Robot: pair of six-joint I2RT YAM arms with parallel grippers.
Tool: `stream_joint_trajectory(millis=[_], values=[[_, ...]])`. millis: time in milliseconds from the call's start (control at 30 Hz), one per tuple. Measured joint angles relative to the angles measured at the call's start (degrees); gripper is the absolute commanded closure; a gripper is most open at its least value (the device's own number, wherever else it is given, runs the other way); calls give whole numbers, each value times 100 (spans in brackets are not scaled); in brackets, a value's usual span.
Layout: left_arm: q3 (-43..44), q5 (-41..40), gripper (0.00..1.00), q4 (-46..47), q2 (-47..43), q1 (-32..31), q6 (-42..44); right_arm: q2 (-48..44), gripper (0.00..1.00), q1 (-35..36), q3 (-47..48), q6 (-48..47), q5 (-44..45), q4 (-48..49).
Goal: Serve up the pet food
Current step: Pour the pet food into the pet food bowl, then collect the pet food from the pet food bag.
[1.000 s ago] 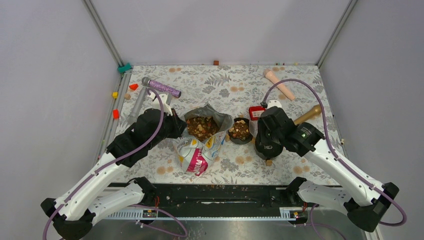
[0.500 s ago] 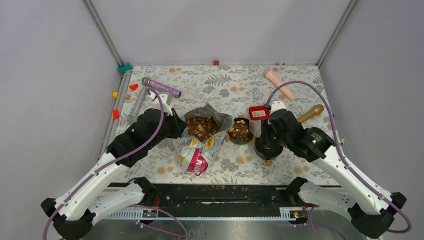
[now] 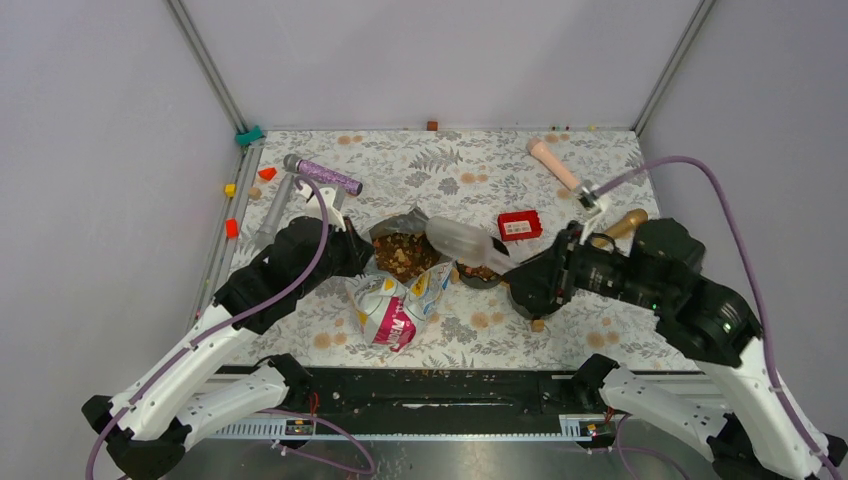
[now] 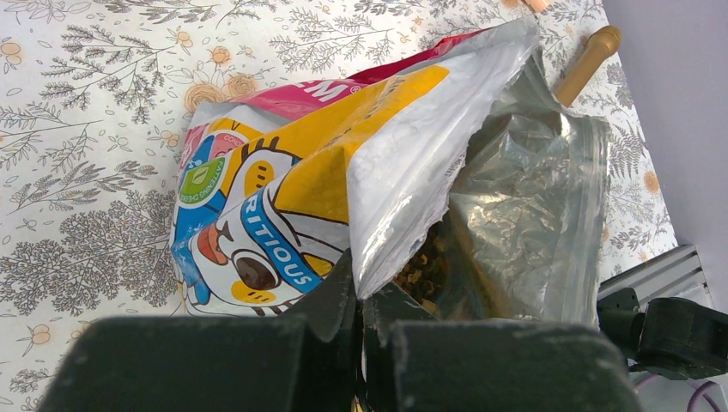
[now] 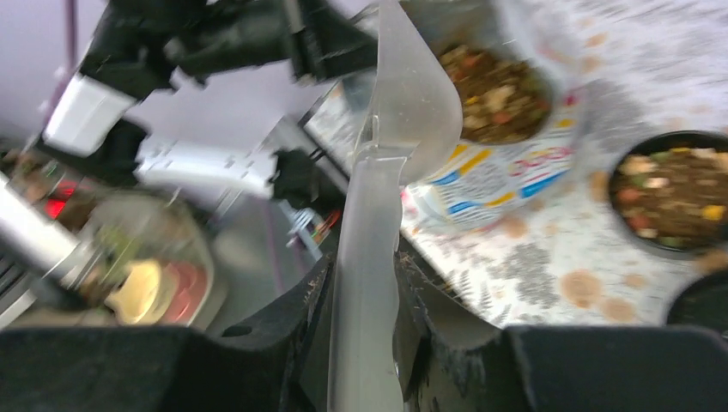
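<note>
The yellow-white-pink cat bag (image 3: 392,305) lies open mid-table, with brown kibble (image 3: 400,252) in its mouth. My left gripper (image 3: 362,252) is shut on the bag's left rim, which also shows in the left wrist view (image 4: 360,300), beside the kibble (image 4: 425,266) inside. My right gripper (image 3: 515,270) is shut on the handle of a clear plastic scoop (image 3: 458,240). Its bowl hovers between the bag mouth and a black bowl of kibble (image 3: 482,274). In the right wrist view the scoop (image 5: 403,103) looks empty, above the bag's kibble (image 5: 494,81) and the filled bowl (image 5: 670,193).
A second black bowl (image 5: 704,309) sits under my right wrist. A red box (image 3: 519,225), a wooden pestle (image 3: 625,222) and a beige cone (image 3: 553,163) lie at the back right. A purple-handled tool (image 3: 325,175), a grey tube (image 3: 275,205) and small blocks lie at the left.
My right arm has risen. The scoop has swung to point left over the bag mouth. The left arm has not moved.
</note>
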Motion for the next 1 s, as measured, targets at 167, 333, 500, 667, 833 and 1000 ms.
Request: stream_joint_trajectory(millis=[167,333,500,667,833,1000], values=[[2,37,100,28,44,2,0,1104,100,0,354,-17,-1093,-199],[2,68,100,42,63,2,0,2717,100,0,1303,-162,-269,-1351],[2,144,100,160,136,-4,-2,3696,100,68,2100,-173,503,-1965],[4,238,100,256,216,-4,-2,4819,100,457,2796,-157,1204,-2409],[35,293,100,275,299,-7,4,6081,100,800,3202,-157,1497,-2441],[46,306,100,256,321,-7,7,5836,100,898,2404,59,1250,-1672]])
